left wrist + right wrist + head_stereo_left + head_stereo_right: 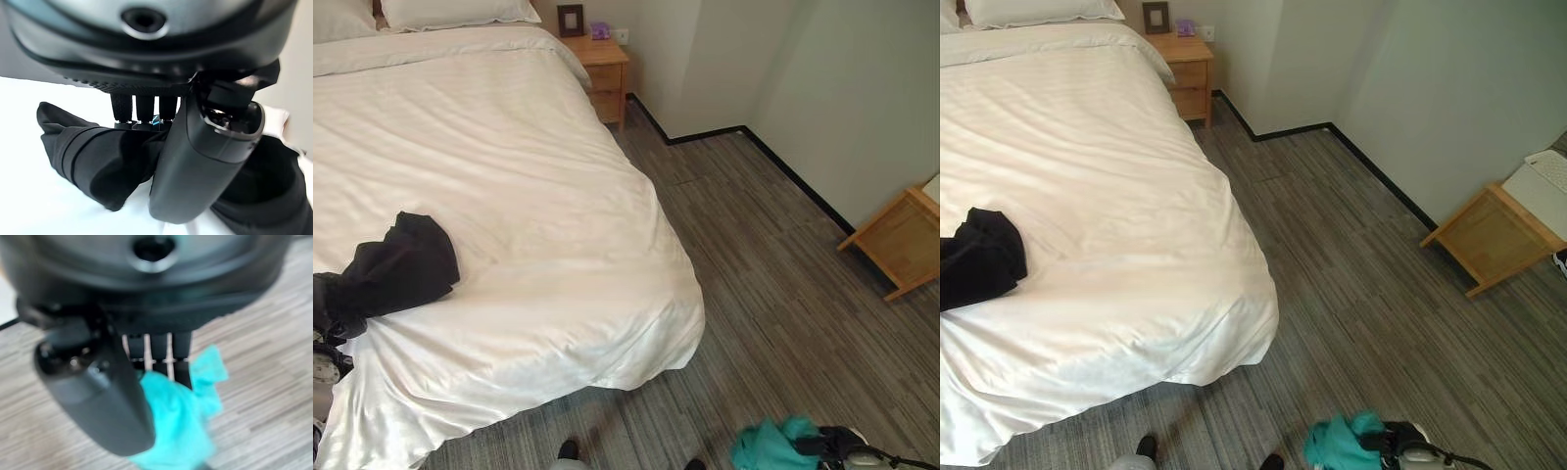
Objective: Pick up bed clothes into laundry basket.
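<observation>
Nearby, nightstand (604, 70) beside white bed (509, 196).

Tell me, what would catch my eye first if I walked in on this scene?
Most likely the big white bed, with a black garment lying crumpled near its foot, where the robot's left hand has its fingers and thumb closed on the cloth. Next, a bright teal cloth held in the right hand low over the grey striped floor.
</observation>
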You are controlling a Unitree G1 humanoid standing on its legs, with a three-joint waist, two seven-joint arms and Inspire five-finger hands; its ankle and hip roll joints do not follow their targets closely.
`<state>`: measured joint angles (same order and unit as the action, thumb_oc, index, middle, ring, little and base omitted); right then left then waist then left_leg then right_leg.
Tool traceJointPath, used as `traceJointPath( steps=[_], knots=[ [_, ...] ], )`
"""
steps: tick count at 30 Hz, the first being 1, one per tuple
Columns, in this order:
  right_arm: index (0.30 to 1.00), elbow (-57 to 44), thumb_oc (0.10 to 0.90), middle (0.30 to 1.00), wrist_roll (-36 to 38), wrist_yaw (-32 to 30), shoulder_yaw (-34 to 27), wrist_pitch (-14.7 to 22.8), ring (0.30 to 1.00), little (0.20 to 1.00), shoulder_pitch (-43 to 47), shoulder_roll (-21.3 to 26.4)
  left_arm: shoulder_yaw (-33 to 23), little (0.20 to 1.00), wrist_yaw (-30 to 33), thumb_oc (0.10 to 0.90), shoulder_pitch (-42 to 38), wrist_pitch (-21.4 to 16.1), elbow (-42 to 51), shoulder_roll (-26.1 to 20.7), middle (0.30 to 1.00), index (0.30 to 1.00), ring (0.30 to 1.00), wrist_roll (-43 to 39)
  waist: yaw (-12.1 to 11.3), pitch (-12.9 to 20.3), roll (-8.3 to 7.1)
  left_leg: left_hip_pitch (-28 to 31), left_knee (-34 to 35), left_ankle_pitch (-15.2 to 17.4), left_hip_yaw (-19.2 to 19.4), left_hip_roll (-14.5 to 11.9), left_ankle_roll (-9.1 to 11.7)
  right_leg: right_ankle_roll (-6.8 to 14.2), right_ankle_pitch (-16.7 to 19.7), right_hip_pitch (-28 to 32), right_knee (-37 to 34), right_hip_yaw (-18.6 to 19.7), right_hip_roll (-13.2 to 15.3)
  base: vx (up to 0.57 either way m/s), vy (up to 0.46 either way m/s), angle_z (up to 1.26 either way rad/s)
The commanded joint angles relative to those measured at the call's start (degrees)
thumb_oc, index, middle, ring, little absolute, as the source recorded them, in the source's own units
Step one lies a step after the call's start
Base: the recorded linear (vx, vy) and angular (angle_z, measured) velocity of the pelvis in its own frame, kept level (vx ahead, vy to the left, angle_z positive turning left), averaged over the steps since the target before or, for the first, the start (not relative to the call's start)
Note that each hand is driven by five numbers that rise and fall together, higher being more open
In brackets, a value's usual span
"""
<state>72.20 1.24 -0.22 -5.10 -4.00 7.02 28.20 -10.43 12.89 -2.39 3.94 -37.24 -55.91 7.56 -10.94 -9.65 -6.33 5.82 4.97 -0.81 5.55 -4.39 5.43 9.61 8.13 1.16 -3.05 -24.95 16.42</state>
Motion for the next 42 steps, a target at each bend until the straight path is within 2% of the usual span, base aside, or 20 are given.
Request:
traceJointPath(
  steps=[1, 2, 3, 4, 5, 7, 8, 11, 14, 15, 17, 21, 24, 27, 33, 37, 38, 39, 41, 42],
  knots=[
    [0.3, 3.7, 0.4, 0.3, -1.88, -0.86, -0.26, -1.11, 0.3, 0.3, -1.71, 7.65, -8.91, 0.9, 2.51, 0.8, -3.18, -2.93, -1.64, -0.31, 0.9, 0.9, 0.9, -4.07, 0.97, 2.14, 0.64, -2.69, -0.9, 4.49, -4.36, 0.98, -1.61, 5.39, 4.74, 5.22, 2.17, -0.22, 4.86, 0.01, 0.005, -0.05],
    [0.3, 3.71, 0.4, 0.3, -1.89, -0.82, -0.25, -1.13, 0.3, 0.3, -1.7, 7.75, -8.86, 0.9, 2.51, 0.8, -3.23, -3.02, -1.77, -0.27, 0.9, 0.9, 0.9, -4.13, 0.98, 2.15, 0.73, -2.68, -0.89, 4.5, -4.35, 0.96, -1.61, 5.39, 4.73, 5.2, 2.19, -0.2, 4.84, 0.0, 0.017, -0.07],
    [0.3, 4.08, 0.4, 0.3, -2.55, -0.58, -0.06, -1.44, 0.3, 0.3, -1.38, 8.41, -8.28, 0.9, 1.22, 0.8, -3.19, -2.66, -9.49, 1.41, 0.9, 0.9, 0.9, -6.29, 1.6, 2.15, 0.68, -2.6, -0.87, 4.48, -4.25, 0.94, -1.61, 5.39, 4.57, 5.09, 2.11, 0.32, 4.68, 0.0, 0.014, -0.06],
    [0.3, 4.13, 0.4, 0.3, -2.55, -0.55, -0.06, -1.44, 0.3, 0.3, -1.33, 8.47, -8.0, 0.9, 1.21, 0.8, -3.54, -2.95, -9.98, 1.32, 0.9, 0.9, 0.9, -6.41, 1.57, 2.15, 0.73, -2.61, -0.87, 4.5, -4.24, 0.91, -1.6, 5.39, 4.55, 5.06, 2.13, 0.33, 4.66, 0.01, 0.026, -0.06],
    [0.3, 4.5, 0.4, 0.3, -3.05, -0.67, 0.13, -1.56, 0.3, 0.3, -1.0, 9.04, -6.94, 0.9, 0.43, 0.8, -4.42, -2.6, -17.39, 1.24, 0.9, 0.9, 0.9, -7.2, 2.14, 2.25, 0.81, -2.59, -0.83, 4.47, -4.18, 0.82, -1.63, 5.39, 4.24, 4.9, 2.05, 0.94, 4.41, 0.01, 0.016, -0.08],
    [0.3, 4.48, 0.4, 0.3, -3.17, -0.78, 0.13, -1.62, 0.3, 0.3, -0.84, 9.26, -6.52, 0.9, -0.13, 0.8, -5.02, -2.67, -20.62, 1.45, 0.9, 0.9, 0.9, -8.24, 2.27, 2.28, 0.87, -2.59, -0.78, 4.51, -4.18, 0.72, -1.63, 5.39, 4.06, 4.76, 2.04, 1.25, 4.29, 0.01, 0.018, -0.15],
    [0.3, 4.63, 0.4, 0.3, -3.53, -0.75, 0.47, -1.69, 0.3, 0.3, -0.49, 9.92, -6.27, 0.9, -1.4, 0.8, -5.72, -2.63, -26.03, 0.62, 0.9, 0.9, 0.9, -9.52, 2.64, 2.33, 1.13, -2.45, -0.71, 4.54, -4.16, 0.6, -1.69, 5.39, 3.59, 4.7, 1.85, 1.56, 4.15, 0.02, 0.021, -0.2],
    [0.3, 4.99, 0.4, 0.3, -3.58, -0.53, 0.6, -1.69, 0.3, 0.3, -0.2, 10.93, -6.74, 0.9, -2.27, 0.8, -6.53, -2.99, -30.01, -2.81, 0.9, 0.9, 0.9, -10.27, 2.98, 2.47, 1.49, -2.21, -0.61, 4.63, -4.06, 0.37, -1.59, 5.39, 3.09, 4.79, 1.44, 1.86, 3.9, 0.02, 0.016, -0.13],
    [0.3, 4.76, 0.4, 0.3, -3.67, -0.59, 0.69, -1.34, 0.3, 0.3, -1.11, 10.96, -8.87, 0.9, -1.4, 0.8, -6.5, -3.5, -26.22, -9.5, 0.9, 0.9, 0.9, -10.08, 2.6, 2.55, 1.94, -2.08, -0.5, 4.63, -4.28, 0.06, -1.49, 5.39, 2.54, 5.07, 1.04, 1.9, 3.5, 0.01, 0.001, -0.02],
    [0.3, 4.73, 0.4, 0.3, -3.68, -0.6, 0.73, -1.34, 0.3, 0.3, -1.11, 10.89, -9.06, 0.9, -1.42, 0.8, -6.29, -3.45, -26.09, -9.55, 0.9, 0.9, 0.9, -10.07, 2.64, 2.56, 1.88, -2.07, -0.5, 4.64, -4.27, 0.06, -1.48, 5.39, 2.54, 5.08, 1.03, 1.91, 3.49, 0.0, 0.0, 0.0],
    [0.3, 3.71, 0.4, 0.3, -3.27, -1.12, 0.89, -0.97, 0.3, 0.3, -2.2, 9.43, -12.34, 0.9, 0.46, 0.8, -5.27, -3.88, -18.74, -14.88, 0.9, 0.9, 0.9, -9.93, 1.96, 2.53, 2.23, -2.15, -0.44, 4.61, -4.58, -0.19, -1.4, 5.39, 2.37, 5.23, 1.0, 1.76, 3.32, 0.0, 0.0, 0.0],
    [0.3, 2.09, 0.4, 0.3, -2.95, -1.5, 1.55, -0.64, 0.3, 0.3, -2.79, 7.25, -14.37, 0.9, 0.86, 0.8, -3.85, -3.77, -11.54, -17.36, 0.9, 0.9, 0.9, -8.93, 1.59, 2.52, 2.28, -2.29, -0.43, 4.58, -4.75, -0.25, -1.33, 5.39, 2.52, 5.48, 0.83, 1.65, 3.21, 0.0, 0.0, 0.0],
    [0.3, 1.06, 0.4, 0.3, -2.85, -1.54, 2.62, -0.48, 0.3, 0.3, -2.65, 6.03, -13.72, 0.9, 0.49, 0.8, -5.11, -3.79, -10.99, -19.02, 0.9, 0.9, 0.9, -7.69, 1.88, 2.56, 2.26, -2.27, -0.41, 4.53, -4.72, -0.26, -1.29, 5.39, 2.85, 5.38, 0.78, 1.74, 3.24, 0.0, 0.0, 0.0],
    [0.3, 0.03, 0.4, 0.3, -2.9, -2.15, 3.43, -0.47, 0.3, 0.3, -2.43, 4.68, -10.26, 0.9, 0.83, 0.8, -9.02, -3.23, -10.0, -18.5, 0.9, 0.9, 0.9, -5.88, 2.22, 2.37, 2.13, -2.52, -0.41, 4.46, -4.63, -0.16, -1.33, 5.39, 2.98, 5.22, 0.57, 1.81, 3.28, 0.0, 0.0, 0.0],
    [0.3, -0.85, 0.4, 0.3, -2.82, -3.11, 5.6, -0.29, 0.3, 0.3, -0.37, 3.32, 1.77, 0.9, -0.22, 0.8, -21.15, -3.34, -20.34, -14.91, 0.9, 0.9, 0.9, -4.49, 3.69, 1.09, 1.24, -3.67, -0.55, 3.93, -3.87, -0.15, -1.42, 5.39, 3.71, 3.38, 0.5, 2.34, 3.22, -0.03, 0.002, -0.02],
    [0.3, -1.85, 0.4, 0.3, -2.24, -5.19, 8.08, -0.12, 0.3, 0.3, 3.26, 2.37, 10.93, 0.9, 0.02, 0.8, -29.43, -2.21, -27.99, -11.84, 0.9, 0.9, 0.9, -0.22, 4.96, -2.13, -0.35, -6.82, -0.97, 2.52, -3.12, -0.79, -1.27, 5.39, 4.76, 0.16, 0.46, 3.09, 2.81, -0.15, -0.023, -0.05],
    [0.3, -1.77, 0.4, 0.3, -2.2, -5.23, 7.76, -0.11, 0.3, 0.3, 3.26, 2.24, 12.06, 0.9, 0.06, 0.8, -30.74, -2.31, -28.54, -11.85, 0.9, 0.9, 0.9, -0.23, 4.63, -2.11, -0.49, -7.03, -0.98, 2.47, -3.09, -0.78, -1.26, 5.39, 4.79, -0.08, 0.52, 3.15, 2.83, -0.2, -0.037, -0.05],
    [0.3, -2.06, 0.4, 0.3, -1.73, -5.99, 9.16, -0.01, 0.3, 0.3, 5.05, 2.05, 15.73, 0.9, -0.88, 0.8, -33.89, -1.74, -32.68, -9.51, 0.9, 0.9, 0.9, 1.63, 5.16, -3.82, -1.5, -8.7, -1.14, 1.81, -3.06, -1.08, -1.24, 5.39, 5.37, -1.64, 0.37, 3.51, 2.66, -0.15, -0.018, -0.15],
    [0.3, -1.93, 0.4, 0.3, -1.72, -6.25, 9.04, -0.16, 0.3, 0.3, 5.61, 1.85, 17.87, 0.9, -1.57, 0.8, -35.61, -1.62, -35.07, -8.31, 0.9, 0.9, 0.9, 2.62, 5.04, -4.37, -2.11, -9.57, -1.19, 1.51, -2.95, -1.1, -1.18, 5.39, 5.76, -2.47, 0.29, 3.47, 2.68, -0.15, -0.004, -0.23],
    [0.3, -1.66, 0.4, 0.3, -0.94, -6.61, 9.39, -0.27, 0.3, 0.3, 6.85, 1.97, 18.61, 0.9, -2.76, 0.8, -36.04, -1.11, -37.81, -5.41, 0.9, 0.9, 0.9, 2.84, 5.47, -5.9, -3.0, -11.36, -1.11, 0.84, -3.16, -1.45, -0.88, 5.39, 6.45, -3.87, 0.01, 3.26, 2.79, -0.14, 0.004, -0.18]
  ],
)
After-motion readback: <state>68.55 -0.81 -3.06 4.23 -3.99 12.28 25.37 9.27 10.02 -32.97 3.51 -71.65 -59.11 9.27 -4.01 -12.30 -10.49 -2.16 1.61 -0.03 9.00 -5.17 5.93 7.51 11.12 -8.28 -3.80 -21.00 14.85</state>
